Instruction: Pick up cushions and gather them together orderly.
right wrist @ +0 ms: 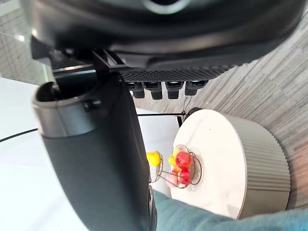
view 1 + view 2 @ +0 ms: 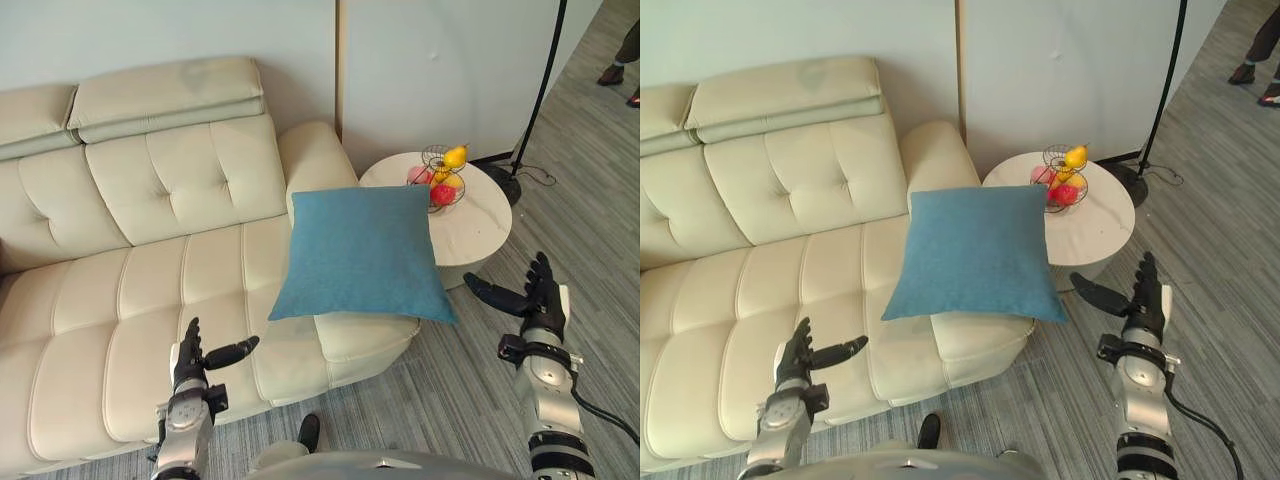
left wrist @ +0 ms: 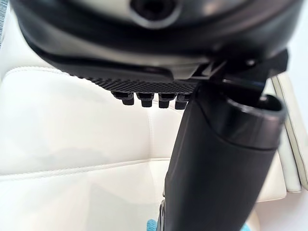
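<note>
A blue square cushion (image 2: 360, 253) lies tilted on the right end of the cream leather sofa (image 2: 150, 280), lying across the armrest and overhanging its outer side. My left hand (image 2: 190, 362) hovers open over the front of the sofa seat, well left of the cushion, fingers straight and thumb pointing toward it. My right hand (image 2: 540, 295) is held open above the floor, right of the cushion and in front of the round table, touching nothing. A strip of the cushion (image 1: 216, 219) shows in the right wrist view.
A round white side table (image 2: 470, 215) stands right of the sofa armrest with a wire fruit basket (image 2: 442, 178) on it. A black lamp stand (image 2: 535, 100) rises behind the table. A person's feet (image 2: 620, 75) show at the far right.
</note>
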Motion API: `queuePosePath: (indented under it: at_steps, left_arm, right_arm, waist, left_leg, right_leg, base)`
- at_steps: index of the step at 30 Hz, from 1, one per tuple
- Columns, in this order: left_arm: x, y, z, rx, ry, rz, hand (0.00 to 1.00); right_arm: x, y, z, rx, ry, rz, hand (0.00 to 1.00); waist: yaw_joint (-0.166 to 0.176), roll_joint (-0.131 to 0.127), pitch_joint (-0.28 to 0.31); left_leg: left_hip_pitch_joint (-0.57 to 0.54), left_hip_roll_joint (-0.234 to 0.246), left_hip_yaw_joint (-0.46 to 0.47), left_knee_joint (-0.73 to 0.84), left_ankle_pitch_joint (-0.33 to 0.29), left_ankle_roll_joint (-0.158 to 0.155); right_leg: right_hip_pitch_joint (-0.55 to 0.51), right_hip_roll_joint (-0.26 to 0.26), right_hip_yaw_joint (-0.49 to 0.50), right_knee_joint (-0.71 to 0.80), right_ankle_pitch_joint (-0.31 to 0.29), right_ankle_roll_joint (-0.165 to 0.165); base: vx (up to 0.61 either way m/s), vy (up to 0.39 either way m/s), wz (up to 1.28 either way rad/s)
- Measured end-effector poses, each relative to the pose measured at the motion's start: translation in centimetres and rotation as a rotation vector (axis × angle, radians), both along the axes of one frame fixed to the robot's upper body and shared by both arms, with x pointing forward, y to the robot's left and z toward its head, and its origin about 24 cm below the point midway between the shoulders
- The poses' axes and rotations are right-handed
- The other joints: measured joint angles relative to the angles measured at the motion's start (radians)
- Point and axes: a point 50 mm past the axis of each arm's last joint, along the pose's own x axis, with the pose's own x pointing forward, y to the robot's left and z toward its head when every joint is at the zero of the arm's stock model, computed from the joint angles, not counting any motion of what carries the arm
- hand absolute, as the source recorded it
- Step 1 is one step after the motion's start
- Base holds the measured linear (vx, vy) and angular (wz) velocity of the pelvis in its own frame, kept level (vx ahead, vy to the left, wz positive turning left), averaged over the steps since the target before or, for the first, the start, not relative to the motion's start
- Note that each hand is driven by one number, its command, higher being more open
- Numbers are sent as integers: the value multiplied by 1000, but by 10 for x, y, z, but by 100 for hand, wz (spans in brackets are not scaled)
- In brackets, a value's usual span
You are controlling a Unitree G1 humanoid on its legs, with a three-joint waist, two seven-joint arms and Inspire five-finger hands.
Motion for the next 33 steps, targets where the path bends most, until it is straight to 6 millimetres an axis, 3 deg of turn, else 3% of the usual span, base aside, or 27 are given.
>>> queuePosePath:
  at_steps: [3, 7, 8, 9, 16, 17, 21, 33]
  left_arm:
    - [28, -14, 15, 3, -77, -49, 100]
    - [76, -50, 46, -4, -208, -183, 100]
    - [79, -53, 49, -3, -219, -193, 100]
    - [96, -64, 65, -2, -275, -230, 100]
    - [152, -87, 132, -11, -474, -273, 100]
    - [164, -93, 148, -9, -511, -287, 0]
    - [177, -106, 174, -6, -573, -322, 0]
    - [178, -118, 189, 35, -626, -344, 0]
  right_arm:
    - [21, 14, 8, 19, -34, 53, 100]
    - [55, 49, 29, 39, -115, 167, 100]
    - [57, 51, 31, 42, -122, 173, 100]
    - [67, 61, 40, 52, -157, 193, 100]
    - [100, 78, 83, 112, -303, 163, 100]
    - [107, 84, 94, 124, -334, 166, 0]
    - [119, 94, 117, 143, -401, 169, 0]
    - [120, 100, 123, 155, -422, 175, 0]
  waist:
    - [6, -3, 47]
    - [29, -3, 106]
    - [30, -4, 109]
    - [35, -4, 128]
    - [33, -8, 197]
    - [23, -10, 206]
    - [13, -10, 208]
    - [10, -10, 208]
  left_leg:
    - [-50, 0, -8, 16, 11, -6]
    - [-148, 1, -11, 46, 32, -19]
    - [-155, 1, -12, 47, 34, -21]
    - [-191, -1, -11, 57, 42, -25]
    - [-301, 12, 28, 72, 57, -42]
    - [-334, 32, 85, 74, 66, -43]
    - [-383, 44, 116, 68, 94, -47]
    - [-371, 62, 156, 67, 101, -54]
  right_leg:
    - [-53, 2, -2, 31, -1, -5]
    - [-176, -6, -2, 124, -20, -23]
    - [-187, -7, -2, 134, -23, -24]
    - [-241, -16, -1, 187, -38, -27]
    - [-405, -35, 4, 321, -56, -43]
    - [-443, -35, 4, 342, -56, -43]
    - [-514, -30, 17, 365, -52, -49]
    - [-512, -12, 41, 350, -43, -60]
  base:
    - [-65, -29, 12]
    - [-102, -42, 5]
    - [-86, -49, 4]
    - [-91, -56, 4]
    - [-142, -97, -3]
    - [-115, -105, -4]
    - [-58, -95, -11]
    - [17, -64, -8]
